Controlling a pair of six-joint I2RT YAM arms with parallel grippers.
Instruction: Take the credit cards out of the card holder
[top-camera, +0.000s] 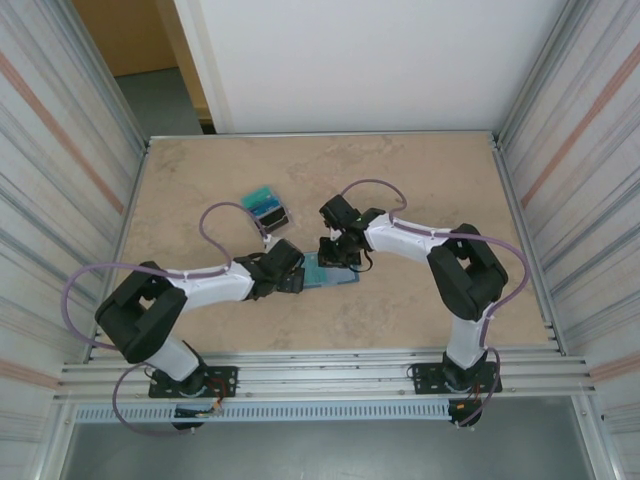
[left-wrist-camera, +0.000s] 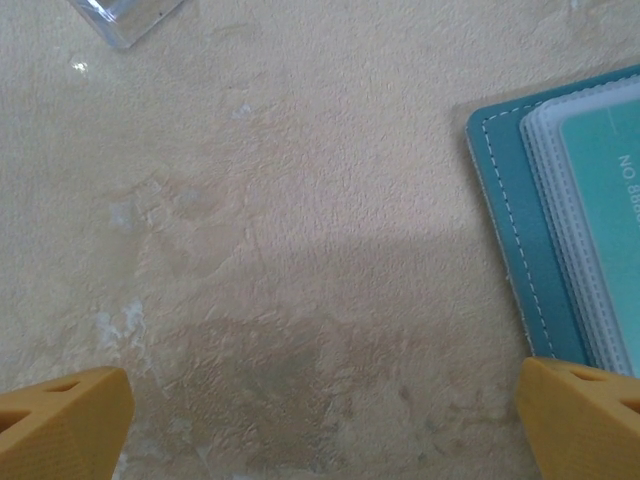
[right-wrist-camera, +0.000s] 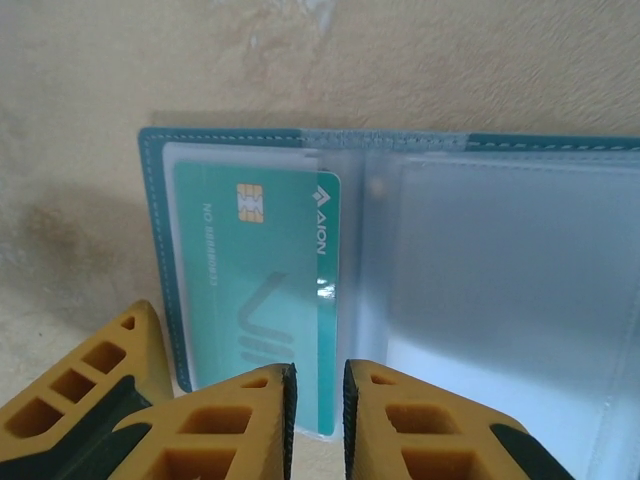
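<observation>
The teal card holder lies open on the table between the two arms. In the right wrist view its clear sleeves show, and a teal credit card with a chip sits in the left pocket, its near end sticking out past the holder's edge. My right gripper hovers at that near end, its fingers almost together with a thin gap and nothing pinched. My left gripper is open wide over bare table, left of the holder's corner. A pile of teal and dark cards lies farther back.
The beige stone-patterned tabletop is walled by corrugated metal panels on both sides. A clear plastic corner shows at the top left of the left wrist view. Open table lies at the back and right.
</observation>
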